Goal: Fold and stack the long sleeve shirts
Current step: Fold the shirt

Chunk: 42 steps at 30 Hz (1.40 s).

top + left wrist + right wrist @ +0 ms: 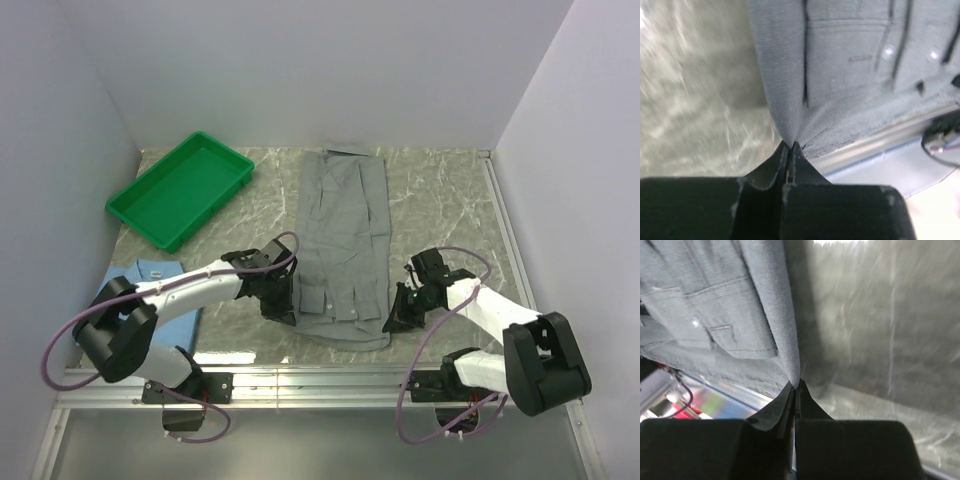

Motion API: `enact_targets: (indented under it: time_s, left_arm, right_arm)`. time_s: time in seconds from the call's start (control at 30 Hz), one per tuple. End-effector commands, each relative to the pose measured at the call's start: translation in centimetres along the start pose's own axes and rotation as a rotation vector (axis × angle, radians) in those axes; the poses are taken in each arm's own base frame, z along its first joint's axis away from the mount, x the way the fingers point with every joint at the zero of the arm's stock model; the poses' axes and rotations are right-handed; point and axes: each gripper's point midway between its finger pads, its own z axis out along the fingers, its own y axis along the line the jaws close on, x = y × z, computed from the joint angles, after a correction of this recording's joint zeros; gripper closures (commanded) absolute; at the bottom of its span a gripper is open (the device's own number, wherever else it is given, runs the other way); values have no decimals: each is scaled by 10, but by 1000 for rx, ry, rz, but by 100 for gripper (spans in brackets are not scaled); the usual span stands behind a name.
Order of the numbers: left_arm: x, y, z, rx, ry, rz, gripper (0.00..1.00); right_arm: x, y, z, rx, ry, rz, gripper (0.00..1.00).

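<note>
Grey shirt point(340, 240) lies mid-table as a long narrow strip running far-to-near, its near end close to the front edge. L gripper point(283, 310) is pinched fully together on the near-left corner, and R gripper point(395, 318) likewise on the near-right corner. In both wrist views the cloth puckers into a point right at the closed tips. Blue shirt point(150, 275) sits folded at near left, partly under the L arm, well apart from the grey one.

Risks, as I judge them:
- Both bites are at the very edge, so v. little cloth is held and a corner may slip out on the lift
- Can't tell how many layers each pinch has. If only the top one, the folded-in parts could sag open
- If the arms rise unevenly, the strip skews and the fold goes crooked
- L elbow passes over the blue shirt and could scuff it

Textures etc:
- Grey cloth is matte, limp, fine-ribbed, w/ stitched sleeve cuffs, seams and small pale buttons
- Fingers are black, hard, wedge-shaped
- Table point(450, 210) is marbled grey-green w/ a slight sheen, prob. low friction
- Tray point(215, 212) at far left is bright green smooth plastic, rectangular w/ raised rim
</note>
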Motion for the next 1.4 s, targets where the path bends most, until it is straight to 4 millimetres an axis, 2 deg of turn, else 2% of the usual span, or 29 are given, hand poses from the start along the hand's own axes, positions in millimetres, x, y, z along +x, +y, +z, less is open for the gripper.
enact_targets:
  time_s: [0.0, 0.07, 0.2, 0.23, 0.4, 0.43, 0.57, 0.63, 0.67, 0.7, 0.73, 0.8, 0.83, 0.87, 0.9, 0.97, 1.0, 1.2, 1.37]
  left_arm:
    - [29, 3, -17, 5, 60, 44, 99]
    - [39, 4, -20, 18, 80, 34, 100]
    - [33, -4, -36, 49, 28, 23, 99]
    - [24, -3, -37, 30, -13, 24, 99]
    - [-24, -26, -49, 55, -127, 20, 99]
    - [-32, -28, -51, 58, -145, 14, 100]
    - [-83, -40, -65, 88, -254, -13, 100]
    - [-99, -43, -61, 92, -265, -20, 99]
    - [-114, -48, -67, 104, -294, -18, 100]
    - [-122, -47, -61, 94, -294, -24, 99]
    - [-134, -56, -68, 116, -321, -15, 99]
    - [-150, -53, -61, 94, -329, -18, 100]
    - [-159, -53, -60, 84, -347, -17, 99]
    - [-171, -55, -64, 88, -372, -14, 100]
    - [-177, -51, -54, 71, -358, -22, 99]
    - [-194, -50, -55, 68, -381, -30, 100]
    - [-200, -46, -48, 52, -376, -41, 100]
    - [-241, -36, -46, 39, -450, -90, 100]
    - [-272, -38, -47, 26, -519, -78, 99]
  right_arm:
    - [11, 9, -14, -16, 21, -39, 100]
    - [15, 11, -20, -19, 17, -43, 100]
    - [15, 14, -32, -16, 4, -75, 100]
    - [11, 20, -38, -19, -7, -85, 100]
    - [-16, 41, -51, -25, -64, -115, 100]
    - [-26, 51, -57, -40, -93, -129, 100]
    - [-53, 66, -60, -33, -122, -140, 100]
    - [-71, 76, -65, -30, -157, -154, 100]
    - [-77, 77, -63, -19, -155, -149, 100]
    - [-87, 86, -68, -31, -180, -159, 100]
    - [-96, 89, -69, -31, -199, -161, 100]
    - [-107, 93, -67, -23, -204, -154, 100]
    - [-117, 101, -70, -29, -225, -163, 100]
    - [-123, 98, -65, -10, -216, -158, 100]
    - [-132, 105, -69, -17, -234, -166, 100]
    - [-144, 102, -64, 10, -232, -160, 100]
    - [-151, 107, -68, 8, -247, -166, 100]
    - [-188, 113, -70, 11, -299, -145, 100]
    - [-215, 114, -61, 32, -324, -126, 100]
